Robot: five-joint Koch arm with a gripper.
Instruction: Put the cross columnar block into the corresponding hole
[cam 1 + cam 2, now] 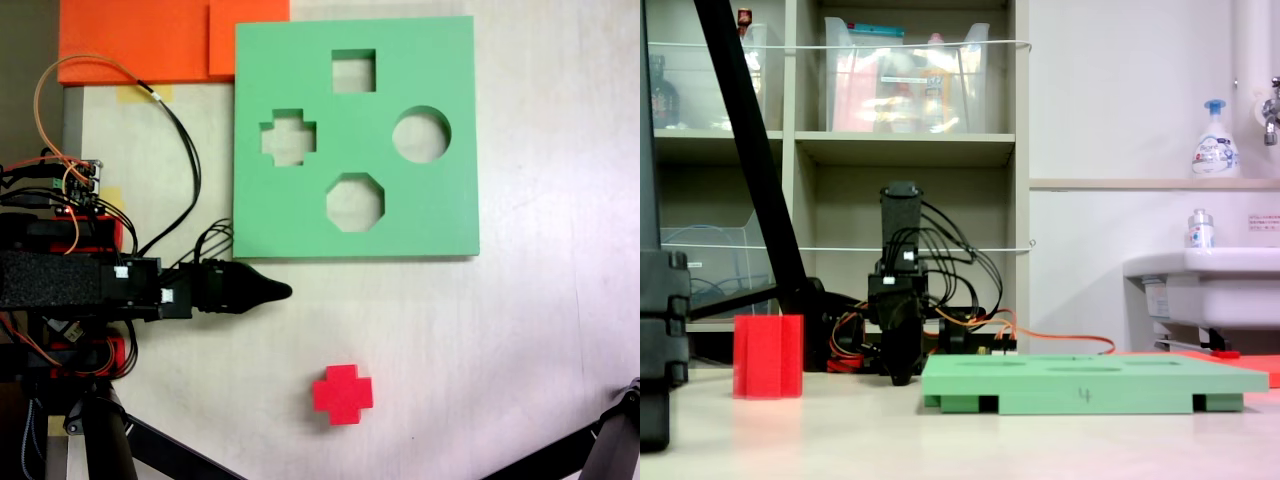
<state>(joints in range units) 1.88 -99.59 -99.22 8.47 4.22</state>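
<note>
Gripper [283, 291] sits just below the green foam board's [440, 215] lower-left corner, tip low near the table; jaw state cannot be told. Nothing held. Red cross block [342, 393] stands upright on the table, apart from the board, below its lower edge. Plus-shaped hole [288, 137], board's left side, empty. Rec: approach from above, pinch 2 opposite arms. Foam is soft, matte; squeeze lightly.

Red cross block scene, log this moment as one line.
gripper: state unclear, holding nothing | red cross block: on table, untouched | cross hole: empty
</note>
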